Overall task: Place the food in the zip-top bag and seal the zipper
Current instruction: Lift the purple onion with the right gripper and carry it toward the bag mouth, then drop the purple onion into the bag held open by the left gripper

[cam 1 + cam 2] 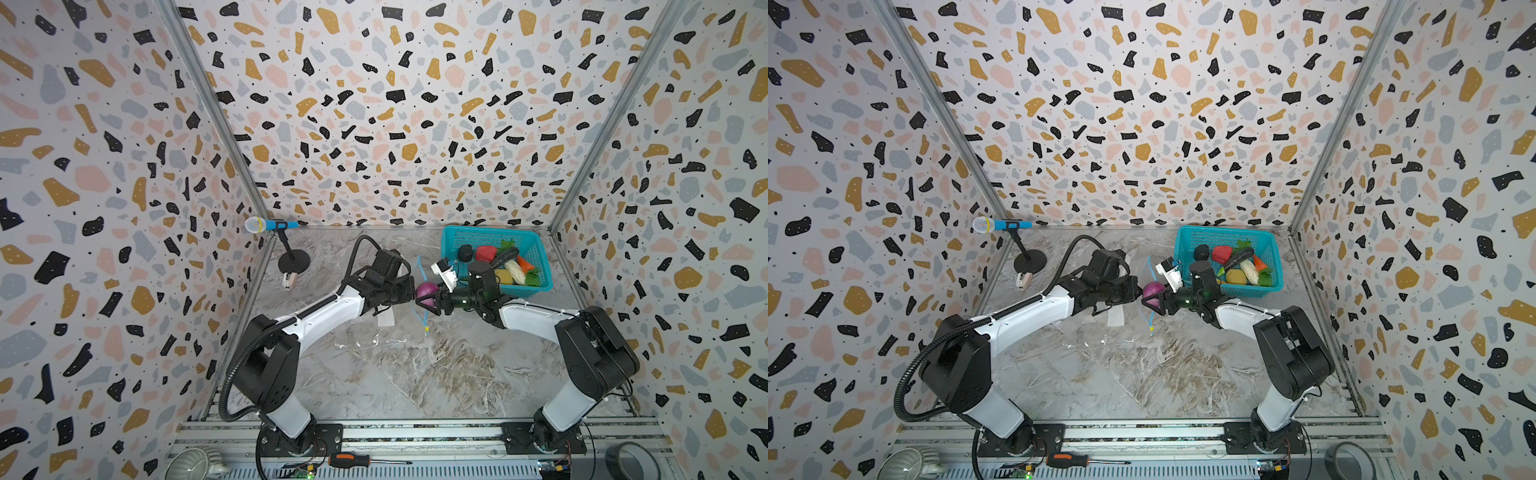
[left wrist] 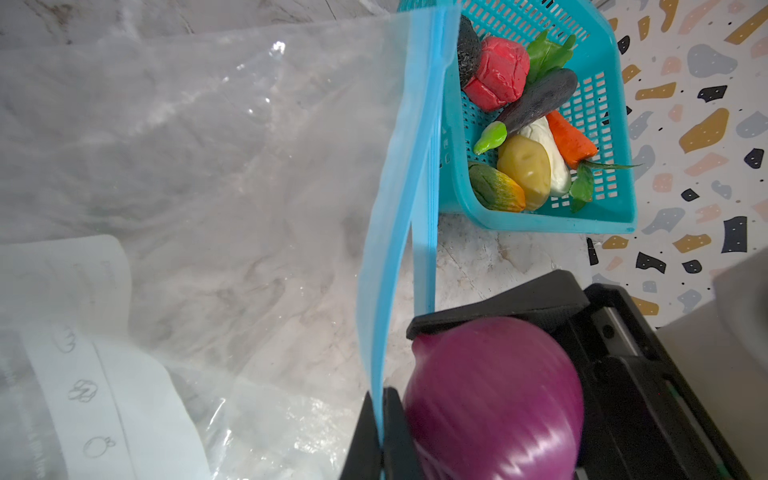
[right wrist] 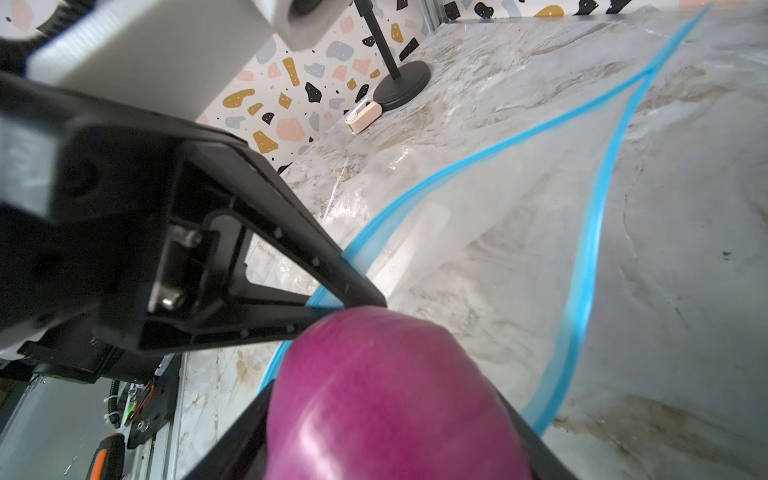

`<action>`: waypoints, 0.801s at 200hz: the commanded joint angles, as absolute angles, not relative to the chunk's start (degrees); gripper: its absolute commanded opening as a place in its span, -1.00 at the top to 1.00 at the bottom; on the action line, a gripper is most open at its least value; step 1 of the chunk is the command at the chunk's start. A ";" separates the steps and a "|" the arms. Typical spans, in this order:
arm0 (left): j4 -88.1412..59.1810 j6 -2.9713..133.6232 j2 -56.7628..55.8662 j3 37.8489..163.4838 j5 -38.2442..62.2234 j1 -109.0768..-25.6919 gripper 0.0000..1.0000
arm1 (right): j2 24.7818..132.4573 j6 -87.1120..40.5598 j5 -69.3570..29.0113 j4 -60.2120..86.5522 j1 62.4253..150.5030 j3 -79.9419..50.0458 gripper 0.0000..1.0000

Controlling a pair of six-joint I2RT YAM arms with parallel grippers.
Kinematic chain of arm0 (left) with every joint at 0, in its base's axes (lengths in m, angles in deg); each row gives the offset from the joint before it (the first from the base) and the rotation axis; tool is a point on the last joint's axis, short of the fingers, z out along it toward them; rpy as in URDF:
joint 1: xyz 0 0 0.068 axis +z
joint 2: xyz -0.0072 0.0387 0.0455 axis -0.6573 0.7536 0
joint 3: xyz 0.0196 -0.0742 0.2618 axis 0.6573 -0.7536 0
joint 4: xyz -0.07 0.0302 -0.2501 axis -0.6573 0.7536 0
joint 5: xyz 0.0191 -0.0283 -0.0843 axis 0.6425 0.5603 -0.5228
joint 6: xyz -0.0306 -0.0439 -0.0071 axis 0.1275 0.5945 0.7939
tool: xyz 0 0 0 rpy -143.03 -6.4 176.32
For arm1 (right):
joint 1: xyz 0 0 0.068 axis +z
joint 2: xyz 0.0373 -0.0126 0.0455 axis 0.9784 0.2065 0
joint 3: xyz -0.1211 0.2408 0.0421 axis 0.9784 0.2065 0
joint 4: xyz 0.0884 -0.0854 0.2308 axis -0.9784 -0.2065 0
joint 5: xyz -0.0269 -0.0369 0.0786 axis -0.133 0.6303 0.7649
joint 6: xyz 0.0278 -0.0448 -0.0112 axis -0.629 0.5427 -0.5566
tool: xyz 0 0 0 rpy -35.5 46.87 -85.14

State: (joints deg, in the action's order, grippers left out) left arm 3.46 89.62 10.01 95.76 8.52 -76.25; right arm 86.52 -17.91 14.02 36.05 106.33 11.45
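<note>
Two grips: my left gripper (image 2: 380, 428) is pinched shut on the zipper (image 2: 395, 216), holding up one lip of the zip-top bag (image 2: 208, 166), limp and slippery film, I'd guess. Just beside those jaws, my right gripper (image 1: 430, 300) clasps the purple onion (image 2: 494, 403), likely hard and slick, across its middle.

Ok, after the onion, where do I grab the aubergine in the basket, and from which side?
Across its middle, from straight above. The aubergine lies slanted on top in the basket, long and slim, so closing across its width should fit.
</note>
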 commanded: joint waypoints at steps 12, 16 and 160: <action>-0.98 91.65 6.99 94.20 4.91 -76.36 1.00 | 87.39 -15.55 13.86 33.05 106.53 10.39 0.30; -1.12 91.76 6.96 94.04 4.80 -76.34 1.00 | 87.41 -15.38 13.82 32.82 106.58 10.34 0.30; -6.24 94.95 4.71 89.32 1.42 -76.41 1.00 | 89.85 -12.30 12.27 26.17 107.61 5.98 -0.13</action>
